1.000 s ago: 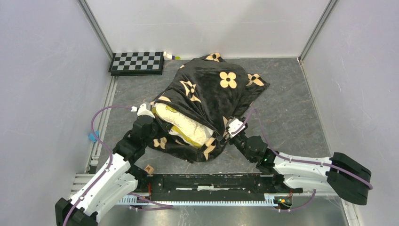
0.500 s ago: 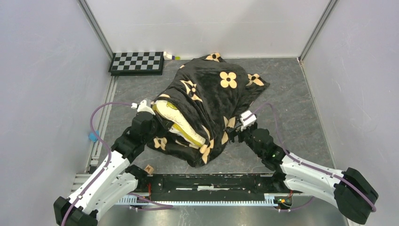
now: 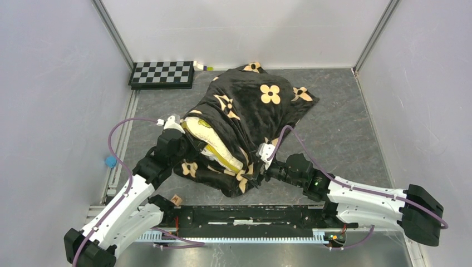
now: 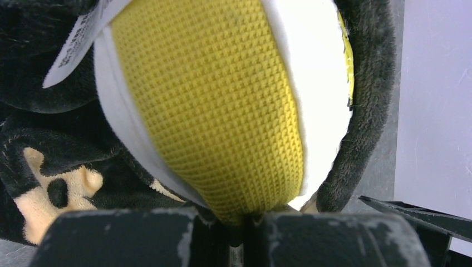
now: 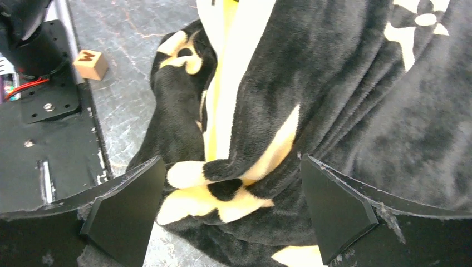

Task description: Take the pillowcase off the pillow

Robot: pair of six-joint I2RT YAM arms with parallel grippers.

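the pillowcase lies heaped in the middle of the grey worktop, its far end bunched toward the back wall, and it covers most of the pillow. the pillow's near-left end sticks out of the open mouth, showing cream fabric and the yellow band, with black fabric folded under and beside it. the left arm reaches in from the near left, and the left jaws are pressed together on that exposed end: in the left wrist view the yellow mesh band narrows down into the slit between them, with a white label at the upper left. the right arm comes in low from the near right. the right jaws are spread wide at the near edge of the pillowcase, a fold with a tan flower lying between the two fingers; whether either touches the fabric i cannot tell. a small wooden cube sits on the worktop near the left arm's base, apart from the cloth. a checkerboard lies in the far left corner
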